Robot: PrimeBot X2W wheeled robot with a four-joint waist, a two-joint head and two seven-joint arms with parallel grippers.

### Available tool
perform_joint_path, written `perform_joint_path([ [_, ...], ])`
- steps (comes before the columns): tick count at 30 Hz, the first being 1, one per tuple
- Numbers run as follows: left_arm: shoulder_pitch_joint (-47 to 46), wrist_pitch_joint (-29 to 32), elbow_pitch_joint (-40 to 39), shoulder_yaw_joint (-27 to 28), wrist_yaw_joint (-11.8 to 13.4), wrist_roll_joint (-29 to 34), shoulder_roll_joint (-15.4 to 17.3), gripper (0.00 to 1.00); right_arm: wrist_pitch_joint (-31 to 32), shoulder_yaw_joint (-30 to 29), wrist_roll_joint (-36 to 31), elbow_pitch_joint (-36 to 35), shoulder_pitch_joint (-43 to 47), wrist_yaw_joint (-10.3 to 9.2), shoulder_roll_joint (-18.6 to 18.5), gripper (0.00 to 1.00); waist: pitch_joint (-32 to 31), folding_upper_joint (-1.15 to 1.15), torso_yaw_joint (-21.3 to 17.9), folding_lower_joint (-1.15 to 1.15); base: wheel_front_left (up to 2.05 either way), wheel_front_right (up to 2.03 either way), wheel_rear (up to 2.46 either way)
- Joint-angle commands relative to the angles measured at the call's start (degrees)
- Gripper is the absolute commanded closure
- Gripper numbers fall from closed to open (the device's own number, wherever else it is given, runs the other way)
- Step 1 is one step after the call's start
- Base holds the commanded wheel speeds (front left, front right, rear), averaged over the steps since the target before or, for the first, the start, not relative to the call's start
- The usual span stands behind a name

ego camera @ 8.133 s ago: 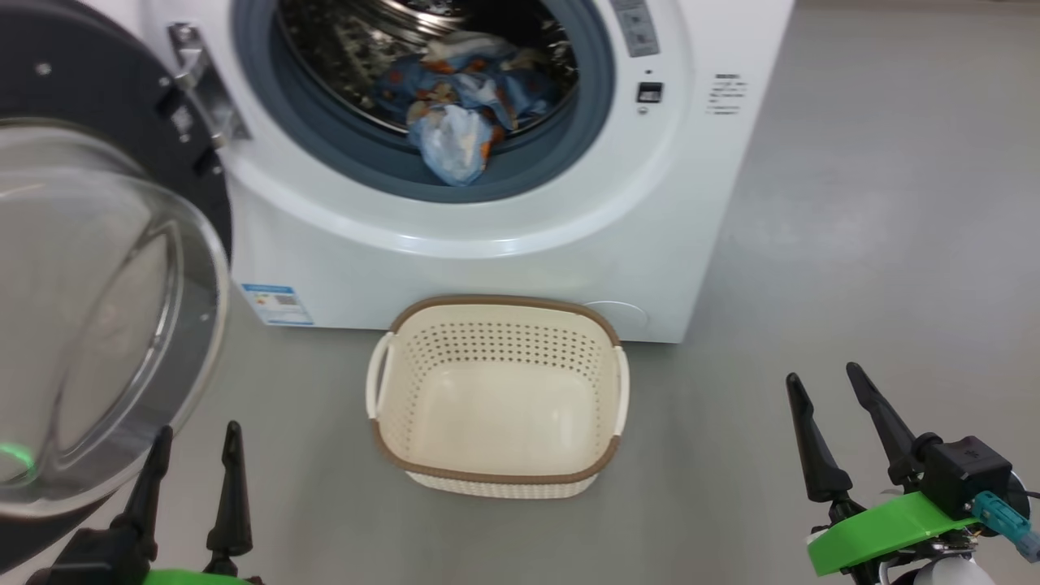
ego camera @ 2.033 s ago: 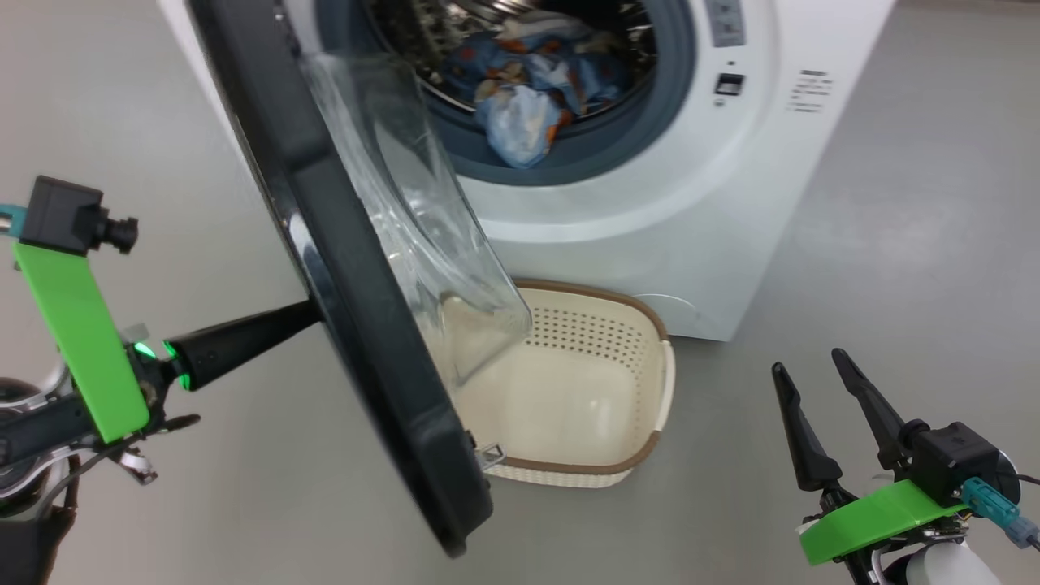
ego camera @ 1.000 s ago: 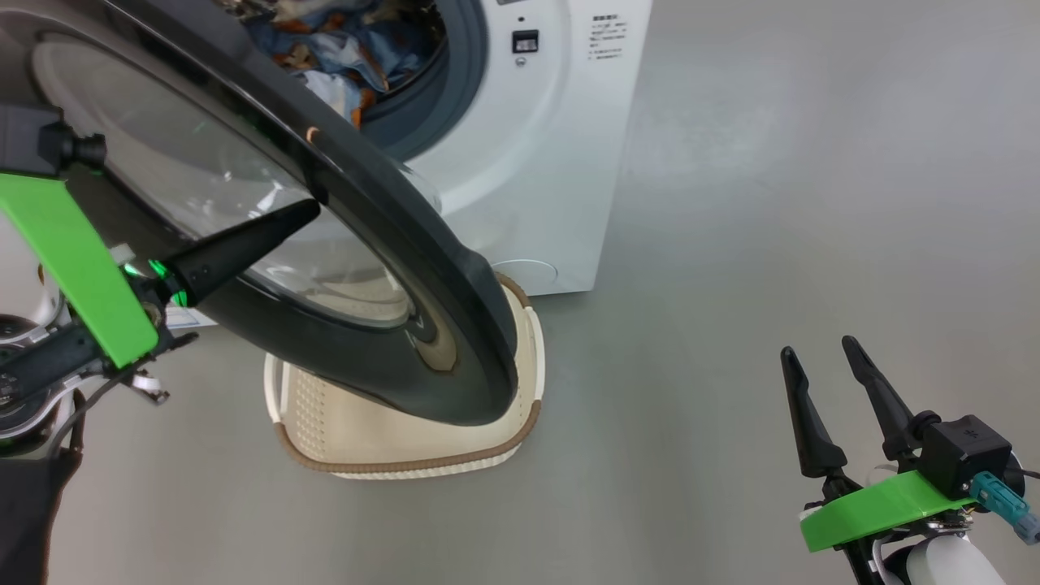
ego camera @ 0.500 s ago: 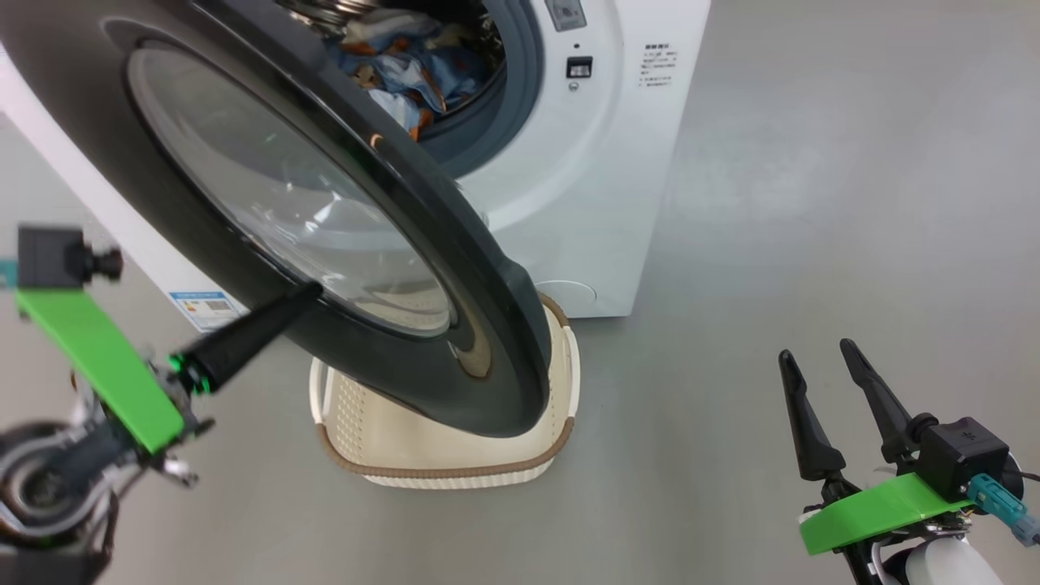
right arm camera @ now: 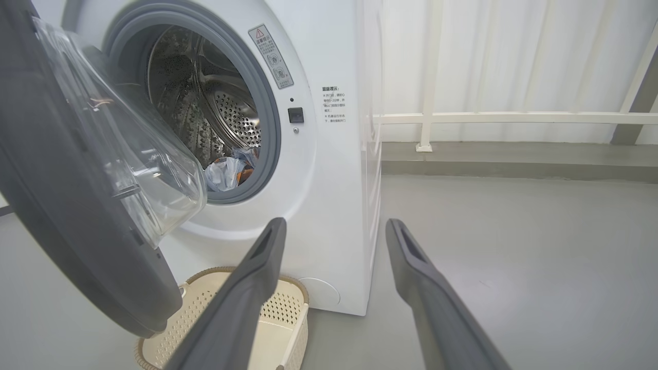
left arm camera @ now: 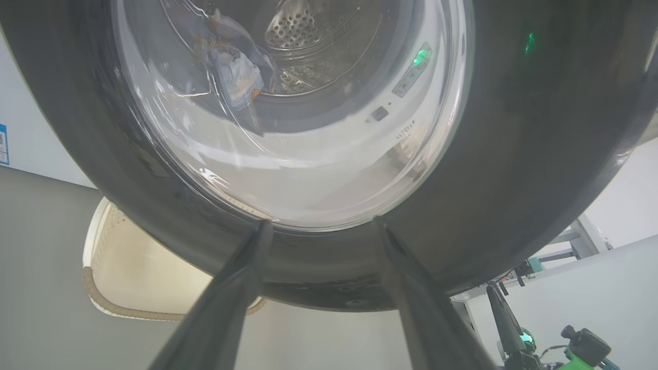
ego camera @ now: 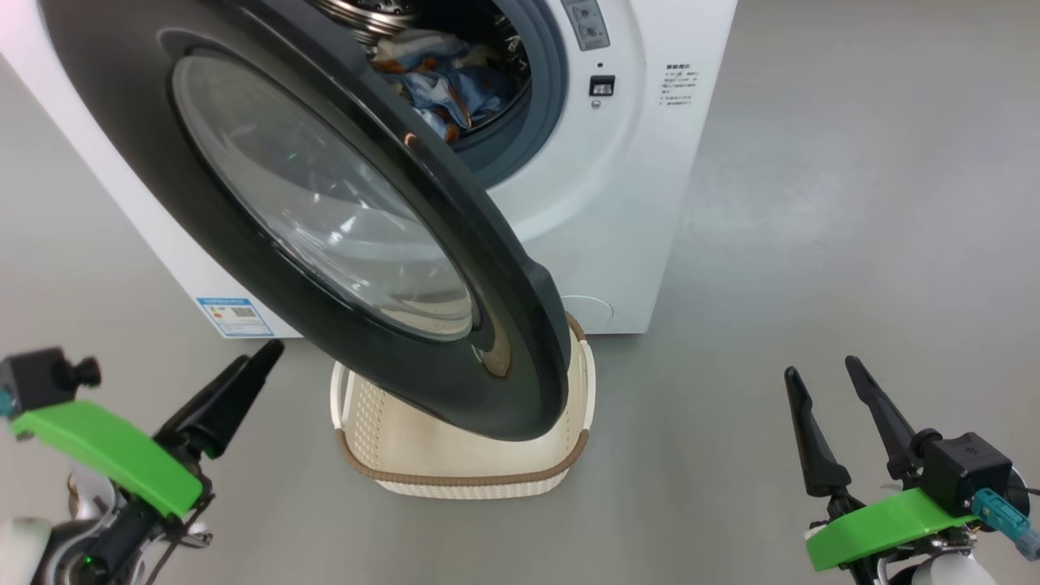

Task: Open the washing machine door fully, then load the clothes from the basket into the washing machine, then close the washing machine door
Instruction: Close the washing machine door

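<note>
The washing machine door (ego camera: 504, 325) stands partway across the opening, with its glass bowl bulging toward the drum (right arm camera: 226, 118). Its black rim hangs over the basket (ego camera: 463, 477), which sits on the grey floor (ego camera: 812, 244) just in front of the washing machine (ego camera: 601, 203). The clothes (ego camera: 443, 81), blue with orange patches, lie inside the drum and are visible past the door's right edge. Near me on the left, the left gripper (ego camera: 256, 359) has its fingers spread and holds nothing. Its tips are just beside the door's lower rim, and I cannot tell whether they touch it. On the near right, the right gripper (ego camera: 821, 367) is spread too, empty, and well apart from the machine.
</note>
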Motion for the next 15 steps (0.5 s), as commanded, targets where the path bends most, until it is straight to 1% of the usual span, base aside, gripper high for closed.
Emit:
perform_joint_path([
  [1, -0.78, -2.41, -0.45, 2.06, -0.30, 0.57, 2.71, 0.00, -0.46, 0.96, 0.06, -1.21, 0.01, 0.42, -1.06, 0.00, -0.31, 0.00, 0.20, 0.00, 0.00, 0.00, 0.00],
  [7, 1.37, -13.99, 2.37, -0.29, -0.30, 2.67, 3.17, 0.00, -0.46, 0.92, 0.09, -1.12, 0.41, 0.42, -1.22, 0.00, -0.92, 0.00, 0.72, 0.00, 0.00, 0.00, 0.00],
  [15, 3.53, -29.63, 6.77, -5.51, -0.30, 6.16, 4.62, 0.00, -0.46, 0.85, 0.06, -1.17, 0.90, 0.42, -1.37, 0.00, -1.54, 0.00, 1.28, 0.00, 0.00, 0.00, 0.00],
])
